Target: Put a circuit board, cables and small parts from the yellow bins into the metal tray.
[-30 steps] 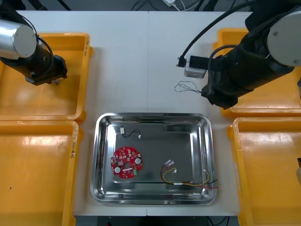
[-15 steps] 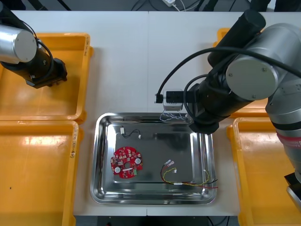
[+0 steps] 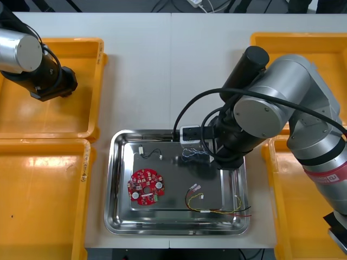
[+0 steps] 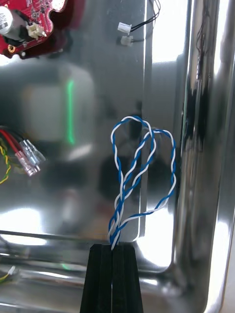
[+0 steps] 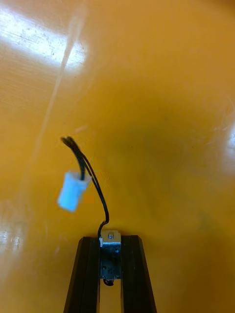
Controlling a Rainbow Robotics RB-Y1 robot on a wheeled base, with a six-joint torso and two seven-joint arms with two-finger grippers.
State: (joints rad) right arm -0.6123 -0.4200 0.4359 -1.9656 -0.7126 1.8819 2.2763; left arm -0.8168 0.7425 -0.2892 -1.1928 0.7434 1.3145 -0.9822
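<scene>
My right gripper (image 4: pixel 112 247) is shut on the end of a twisted blue and white cable (image 4: pixel 142 166), whose loops hang over the floor of the metal tray (image 3: pixel 114 179). From the front the cable (image 3: pixel 193 154) shows at the tray's far side, beside my right arm. In the tray lie a round red circuit board (image 3: pixel 145 187), a black cable (image 3: pixel 152 154) and a red and yellow cable (image 3: pixel 217 205). My left gripper (image 5: pixel 111 242) is down in the far left yellow bin (image 3: pixel 32 119), shut on a small metal part (image 5: pixel 110 249) with a black lead and white plug (image 5: pixel 72 190).
Another yellow bin (image 3: pixel 38 206) lies near left, and two more stand at the right, far (image 3: pixel 303 43) and near (image 3: pixel 309 222). My right arm covers the tray's far right corner. Bare table lies beyond the tray.
My right arm has swung from the far right bin to over the tray, carrying the blue and white cable. My left gripper has closed on the small metal part.
</scene>
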